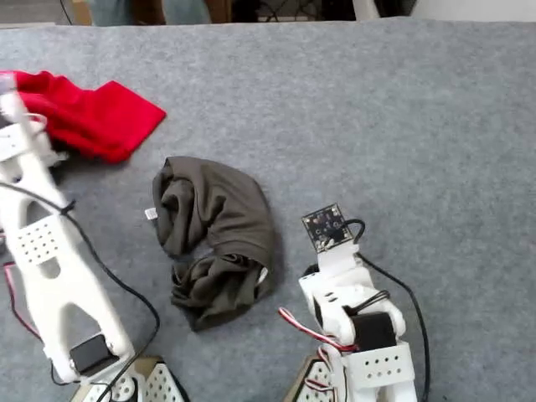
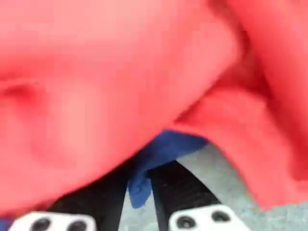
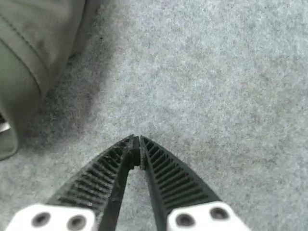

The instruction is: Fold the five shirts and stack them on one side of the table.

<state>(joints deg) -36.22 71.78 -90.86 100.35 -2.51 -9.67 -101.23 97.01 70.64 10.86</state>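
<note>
A red shirt point(image 1: 100, 117) lies bunched at the table's far left, and its cloth point(image 2: 120, 72) hangs close over the left wrist camera. My left gripper point(image 2: 139, 168) is at that shirt's left end, shut on a strip of blue cloth point(image 2: 163, 149) caught between the black fingers. A dark olive shirt point(image 1: 218, 239) lies crumpled in the middle near the front. My right gripper point(image 3: 139, 144) hangs shut and holds nothing, over bare table just right of the olive shirt point(image 3: 29, 57).
The grey felt table point(image 1: 402, 126) stretches open to the back and right. The left arm point(image 1: 50, 260) and the right arm point(image 1: 356, 322) stand at the front edge, with cables trailing beside them.
</note>
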